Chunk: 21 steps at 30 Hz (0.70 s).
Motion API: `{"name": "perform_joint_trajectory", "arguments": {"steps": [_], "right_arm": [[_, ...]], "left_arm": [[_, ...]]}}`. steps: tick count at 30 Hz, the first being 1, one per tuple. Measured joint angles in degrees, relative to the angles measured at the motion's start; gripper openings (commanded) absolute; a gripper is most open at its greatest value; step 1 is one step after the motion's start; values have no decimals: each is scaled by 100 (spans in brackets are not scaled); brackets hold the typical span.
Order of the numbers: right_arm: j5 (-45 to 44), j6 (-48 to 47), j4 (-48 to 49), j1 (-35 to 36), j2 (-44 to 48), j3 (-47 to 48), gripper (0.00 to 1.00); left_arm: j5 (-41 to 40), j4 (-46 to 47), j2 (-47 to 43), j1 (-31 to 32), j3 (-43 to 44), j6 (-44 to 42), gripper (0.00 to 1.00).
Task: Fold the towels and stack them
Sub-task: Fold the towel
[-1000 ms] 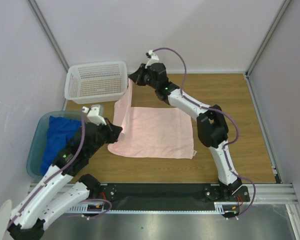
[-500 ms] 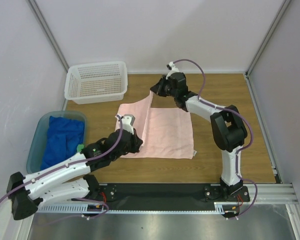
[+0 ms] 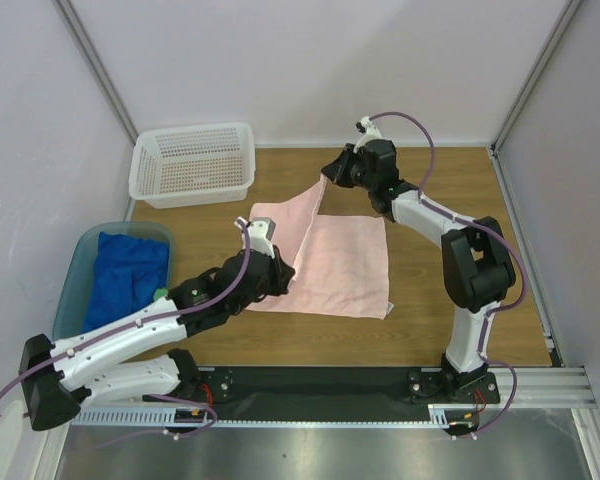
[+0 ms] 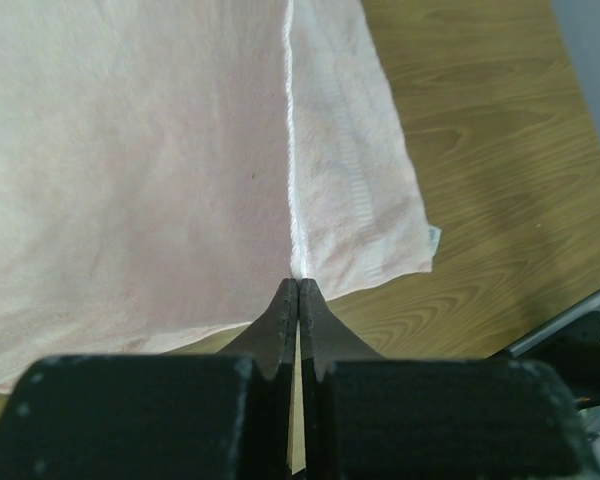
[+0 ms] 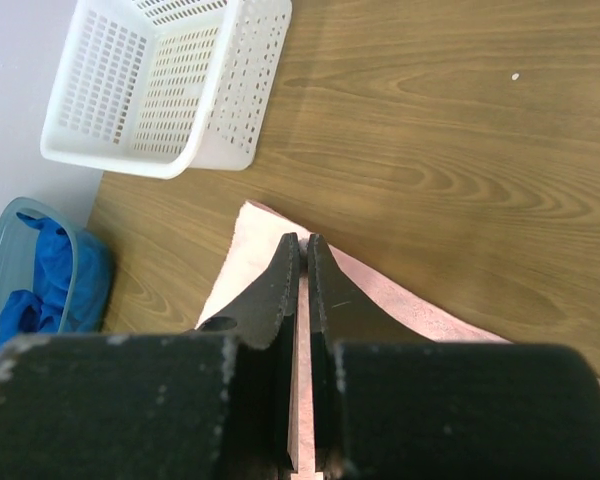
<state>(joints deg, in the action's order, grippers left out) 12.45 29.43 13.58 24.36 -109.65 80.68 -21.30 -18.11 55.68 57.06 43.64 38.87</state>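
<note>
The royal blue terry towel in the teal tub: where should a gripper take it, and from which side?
Pinch a raised fold of the royal blue terry-cloth towel, coming straight down: it lies bunched inside the translucent teal plastic tub, whose walls likely block a sideways approach.

Left arm, white with black joints: held raised, stretched forward and to the right. Left gripper (image 3: 283,276): jaws pressed together, pinching the edge of the pale pink terry-cloth towel (image 3: 345,262). Right arm: reached far forward, forearm angled left. Right gripper (image 3: 329,170): raised, jaws together on the same towel's lifted corner.
</note>
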Motion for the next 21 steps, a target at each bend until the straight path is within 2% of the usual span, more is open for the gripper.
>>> {"name": "perform_joint_trajectory", "arguments": {"steps": [11,15,21], "right_arm": [[-31,-103,-195,-9,26,2,0],[-57,-127,-264,-31,26,2,0],[0,-299,-267,-164,26,0,0]], "left_arm": [[-42,-155,-481,22,258,-103,0],[83,-28,-317,52,258,-199,0],[251,326,404,236,258,-398,0]]}}
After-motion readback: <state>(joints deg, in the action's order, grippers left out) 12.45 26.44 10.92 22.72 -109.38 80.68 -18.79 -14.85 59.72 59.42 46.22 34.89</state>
